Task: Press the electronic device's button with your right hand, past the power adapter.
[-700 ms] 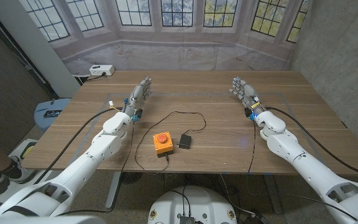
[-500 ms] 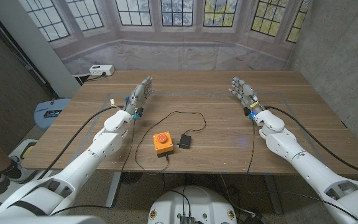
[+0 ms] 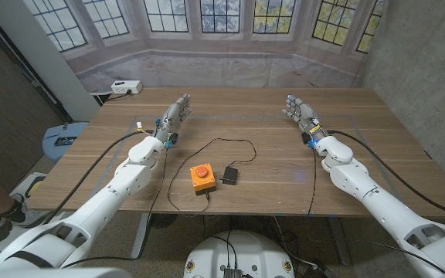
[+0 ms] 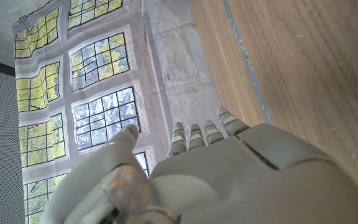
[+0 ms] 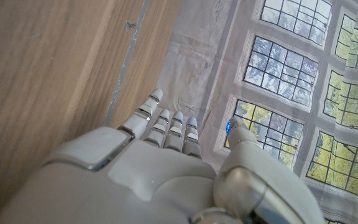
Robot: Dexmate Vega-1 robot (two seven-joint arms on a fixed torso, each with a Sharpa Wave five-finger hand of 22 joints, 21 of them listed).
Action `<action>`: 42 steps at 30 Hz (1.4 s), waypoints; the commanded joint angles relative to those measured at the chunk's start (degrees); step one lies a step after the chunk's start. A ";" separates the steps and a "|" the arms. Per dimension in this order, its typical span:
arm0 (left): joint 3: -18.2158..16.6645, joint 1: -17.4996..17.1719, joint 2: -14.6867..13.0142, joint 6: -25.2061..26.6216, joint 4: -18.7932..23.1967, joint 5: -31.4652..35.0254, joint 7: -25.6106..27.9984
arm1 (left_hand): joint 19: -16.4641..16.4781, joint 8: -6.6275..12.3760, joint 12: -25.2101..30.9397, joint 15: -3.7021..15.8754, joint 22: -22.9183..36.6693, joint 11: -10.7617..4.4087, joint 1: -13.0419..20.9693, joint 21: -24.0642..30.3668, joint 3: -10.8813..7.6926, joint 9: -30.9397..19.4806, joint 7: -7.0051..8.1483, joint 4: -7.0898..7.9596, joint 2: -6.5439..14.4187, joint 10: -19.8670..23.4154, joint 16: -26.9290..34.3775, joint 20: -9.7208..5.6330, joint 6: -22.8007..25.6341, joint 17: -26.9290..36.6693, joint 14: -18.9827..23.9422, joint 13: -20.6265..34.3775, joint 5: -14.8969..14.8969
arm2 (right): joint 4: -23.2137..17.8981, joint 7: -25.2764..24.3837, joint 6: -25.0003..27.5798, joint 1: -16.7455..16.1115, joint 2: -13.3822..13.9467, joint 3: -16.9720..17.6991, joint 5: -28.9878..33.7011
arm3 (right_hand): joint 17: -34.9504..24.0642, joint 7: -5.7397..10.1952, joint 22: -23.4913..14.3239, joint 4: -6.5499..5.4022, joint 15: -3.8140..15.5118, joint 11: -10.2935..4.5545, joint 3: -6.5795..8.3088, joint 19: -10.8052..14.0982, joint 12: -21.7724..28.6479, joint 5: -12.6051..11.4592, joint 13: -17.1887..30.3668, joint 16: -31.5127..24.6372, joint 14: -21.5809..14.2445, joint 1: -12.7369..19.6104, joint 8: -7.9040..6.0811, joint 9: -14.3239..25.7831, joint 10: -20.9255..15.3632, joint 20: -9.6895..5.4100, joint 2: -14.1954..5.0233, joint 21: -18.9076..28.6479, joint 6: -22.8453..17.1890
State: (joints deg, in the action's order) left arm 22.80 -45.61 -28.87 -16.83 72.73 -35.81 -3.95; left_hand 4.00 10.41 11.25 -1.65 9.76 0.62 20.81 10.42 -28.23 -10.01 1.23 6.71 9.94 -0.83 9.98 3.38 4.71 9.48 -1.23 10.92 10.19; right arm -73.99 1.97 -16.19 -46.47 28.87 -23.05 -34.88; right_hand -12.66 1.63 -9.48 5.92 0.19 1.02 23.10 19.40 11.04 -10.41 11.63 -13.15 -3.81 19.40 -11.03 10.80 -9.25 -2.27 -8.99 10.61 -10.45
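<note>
- While left hand (image 3: 174, 117) stays put near tabletop's left far part, right hand (image 3: 301, 113) sits a touch farther toward far edge than 0.7 s ago.
- Both released, fingers straight and slightly apart, grasping nothing.
- Orange device (image 3: 201, 177) with red button (image 3: 201, 171) unmoved near front edge, around the middle; black adapter (image 3: 229, 175) just beside it, toward the right.
- Thin black cable (image 3: 230, 142) looped behind both.
- Wooden table (image 3: 377, 131); beyond far edge, a backdrop of leaded windows (image 3: 219, 15).
</note>
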 commanded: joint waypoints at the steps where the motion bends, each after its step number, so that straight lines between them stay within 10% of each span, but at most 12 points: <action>1: -0.53 -2.20 -1.06 0.25 2.97 -0.06 1.19 | 0.46 0.28 0.36 -0.30 0.25 0.13 0.56 0.54 -0.42 -0.17 -0.08 -0.41 -0.21 0.17 0.23 0.10 0.38 0.15 0.20 0.07 0.23 | -3.94 -1.20 1.33 -1.25 1.91 -0.40 1.54 | -0.08 -0.26 -0.30 0.41 -0.32 0.31 0.20 -0.42 0.07 -0.35 0.06 0.18 -0.02 0.88 -0.35 0.15 0.18 -0.42 -0.05 0.11 -0.55; 42: -0.68 -2.04 0.07 -1.23 1.31 0.00 1.71 | 0.25 0.08 0.33 -0.50 0.24 0.24 0.52 0.57 -1.03 -0.18 -0.09 -1.34 -0.56 0.20 0.12 0.13 0.32 0.16 0.13 -0.10 0.06 | -17.76 -3.70 5.55 -2.25 9.96 -2.77 13.38 | 0.32 -0.37 -0.28 1.57 0.67 0.12 0.38 -1.50 0.43 -0.54 0.05 0.61 0.46 2.03 -0.49 0.14 0.21 -0.55 0.29 0.07 -1.44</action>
State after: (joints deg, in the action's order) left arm 22.12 -48.32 -29.42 -17.30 75.35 -35.55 -1.65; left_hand 3.99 10.41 11.25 -1.64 9.75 0.62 21.11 10.42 -29.00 -9.99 1.02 5.60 9.63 -0.83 9.98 3.38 4.91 9.47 -1.23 10.65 10.19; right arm -88.90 -1.50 -11.07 -48.61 37.25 -25.36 -24.30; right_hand -12.24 1.32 -9.47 7.06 0.16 1.20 23.24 18.27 11.03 -10.63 11.63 -12.83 -3.20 20.68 -11.26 10.79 -9.06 -2.15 -8.77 10.61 -11.38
